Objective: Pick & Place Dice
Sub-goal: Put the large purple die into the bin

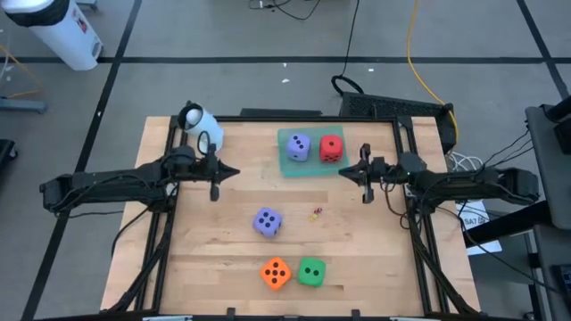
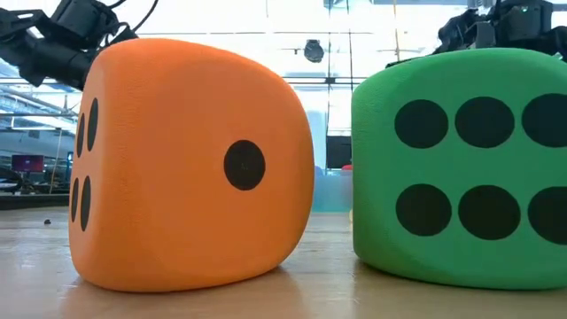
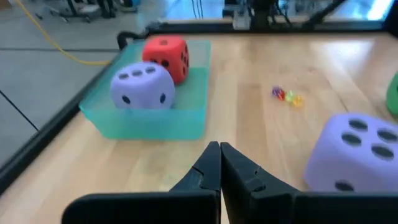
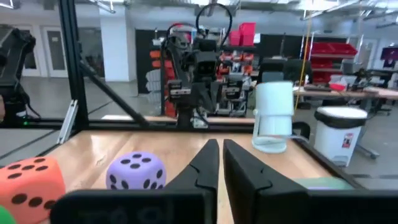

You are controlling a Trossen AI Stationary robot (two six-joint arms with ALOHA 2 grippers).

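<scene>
Orange die (image 2: 190, 168) close up, green die (image 2: 461, 168) beside, apart

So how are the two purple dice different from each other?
One purple die sits inside the teal tray, right beside the red die. The other purple die lies alone on the bare table, nearer the middle. Seen from above, the tray one shows three pips on top, the loose one four. Both look the same colour and size.
</scene>
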